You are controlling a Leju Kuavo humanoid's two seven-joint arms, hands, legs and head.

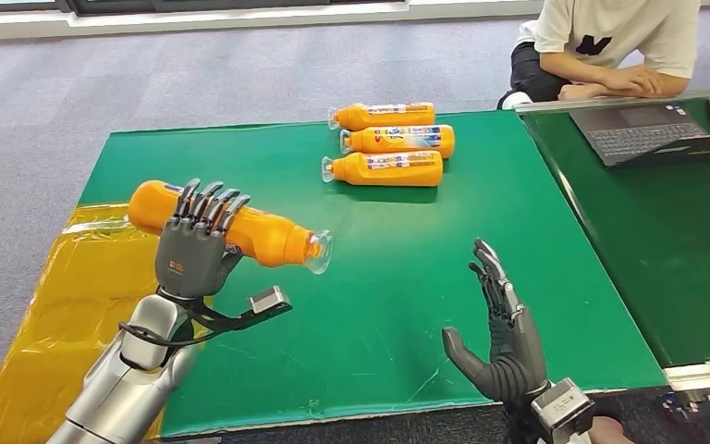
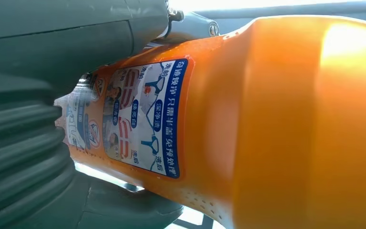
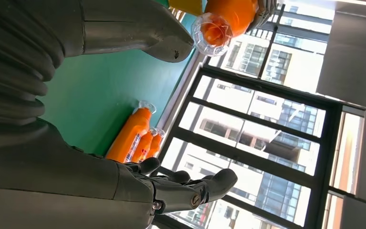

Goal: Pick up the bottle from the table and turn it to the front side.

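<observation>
1. head view: the left hand (image 1: 196,248) holds an orange bottle (image 1: 268,237) raised above the left part of the green table (image 1: 240,157), its fingers wrapped over the bottle's middle. the bottle lies roughly level, its clear cap (image 1: 319,252) pointing toward the table's middle and slightly down, its base out over the yellow sheet (image 1: 74,277) at the table's left edge.
2. head view: the right hand (image 1: 504,333) is spread wide and holds nothing, fingers pointing up and away, above the near right part of the table, well apart from the held bottle.
3. head view: three more orange bottles (image 1: 390,141) lie side by side at the far middle of the table, caps to the left. a laptop (image 1: 652,129) sits on a second green surface to the right, and a seated person (image 1: 610,46) is behind it.
4. left wrist view: the held bottle (image 2: 286,124) is very close, its blue-edged printed label (image 2: 143,117) facing the camera. the grey hand (image 2: 33,109) presses against it on the label side.
5. right wrist view: the right hand (image 3: 124,157) is apart and grips nothing; the thumb (image 3: 143,38) and dark fingers (image 3: 195,188) stand away from each other. the held bottle's clear cap (image 3: 212,33) faces this camera. the three bottles (image 3: 138,138) lie on the table (image 3: 90,95) beyond, with large windows (image 3: 267,119) behind.
</observation>
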